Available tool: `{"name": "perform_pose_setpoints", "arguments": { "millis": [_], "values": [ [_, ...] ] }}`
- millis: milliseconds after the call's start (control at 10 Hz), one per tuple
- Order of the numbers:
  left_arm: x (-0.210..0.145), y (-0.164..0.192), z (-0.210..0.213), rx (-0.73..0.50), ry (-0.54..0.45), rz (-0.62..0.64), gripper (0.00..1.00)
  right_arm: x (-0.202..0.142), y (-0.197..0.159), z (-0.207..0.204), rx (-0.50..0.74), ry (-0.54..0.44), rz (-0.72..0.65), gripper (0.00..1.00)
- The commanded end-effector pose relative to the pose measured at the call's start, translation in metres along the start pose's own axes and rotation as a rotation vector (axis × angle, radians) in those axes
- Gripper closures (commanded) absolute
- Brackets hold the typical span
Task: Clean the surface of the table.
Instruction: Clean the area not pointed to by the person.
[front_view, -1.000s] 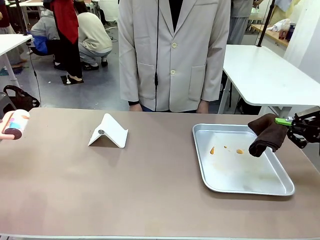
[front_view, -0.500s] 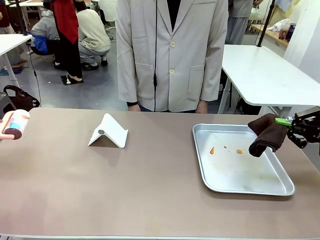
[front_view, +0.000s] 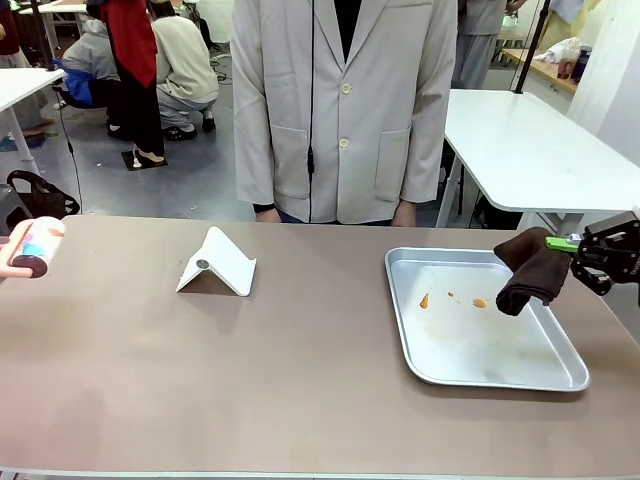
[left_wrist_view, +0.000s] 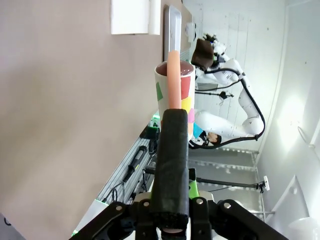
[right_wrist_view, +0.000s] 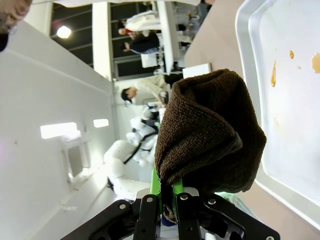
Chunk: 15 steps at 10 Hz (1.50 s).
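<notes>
**wipe_watcher:** ok so which step is this? The table (front_view: 250, 390) takes up the whole lower half of the front view. It's a plain taupe top, and honestly I can't spot any dirt on it. A person (front_view: 345, 110) in a pale coat stands at its far edge, top middle.

**benchrat:** I'd call it pre-wipe, since nothing is working the surface yet. Big to small: there's a silver tray (front_view: 480, 345) at right centre and a white folded stand (front_view: 217, 262) left of centre. Then a brown cloth (front_view: 530, 272) hangs at the tray's upper right corner, and I can't tell if it brushes the rim. The right gripper (front_view: 572, 244) is pinched tight on the cloth's top fold. At the far left edge, the left gripper (left_wrist_view: 173, 114) is clamped on a white container (front_view: 33, 246) with coloured patches, held off the table. Could be cleaner, can't say. The only mess I see is little orange spots (front_view: 452, 297) inside the tray.

**wipe_watcher:** next move?

**benchrat:** My guess is it lowers the cloth into the tray and presses it flat. Mind the tray's raised rim by the cloth, and the table's right edge just beside it.
</notes>
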<state>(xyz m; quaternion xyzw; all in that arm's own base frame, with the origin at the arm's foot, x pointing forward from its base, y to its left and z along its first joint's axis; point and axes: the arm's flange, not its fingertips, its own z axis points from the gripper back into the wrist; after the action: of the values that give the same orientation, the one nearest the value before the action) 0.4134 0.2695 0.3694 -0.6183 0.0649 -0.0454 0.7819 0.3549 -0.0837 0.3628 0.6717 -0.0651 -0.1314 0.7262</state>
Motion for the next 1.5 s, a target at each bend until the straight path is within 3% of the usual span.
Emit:
{"name": "perform_pose_setpoints", "arguments": {
  "millis": [0,200,400,500,1000,1200,1400],
  "values": [
    [0.001,-0.033,-0.018,0.043,0.078,-0.077,0.78,-0.006,0.033,-0.015,-0.134,0.01,0.1,0.9],
    [0.006,-0.052,-0.041,0.086,0.143,-0.117,0.78,-0.001,0.047,-0.023,-0.218,0.009,0.146,0.9],
    [0.017,-0.058,-0.062,0.125,0.194,-0.083,0.78,0.009,0.061,-0.035,-0.443,0.027,0.159,0.9],
    [0.019,-0.06,-0.041,0.086,0.143,-0.091,0.78,0.015,0.065,-0.038,-0.51,0.032,0.145,0.9],
    [0.019,-0.06,-0.041,0.086,0.143,-0.091,0.78,0.072,0.075,-0.061,-1.06,0.04,0.069,0.9],
    [0.019,-0.06,-0.041,0.086,0.143,-0.091,0.78,0.097,0.07,-0.072,-1.161,0.071,0.05,0.9],
    [0.019,-0.06,-0.041,0.086,0.143,-0.091,0.78,0.114,0.062,-0.084,-1.182,0.093,0.034,0.9]
  ]
}}
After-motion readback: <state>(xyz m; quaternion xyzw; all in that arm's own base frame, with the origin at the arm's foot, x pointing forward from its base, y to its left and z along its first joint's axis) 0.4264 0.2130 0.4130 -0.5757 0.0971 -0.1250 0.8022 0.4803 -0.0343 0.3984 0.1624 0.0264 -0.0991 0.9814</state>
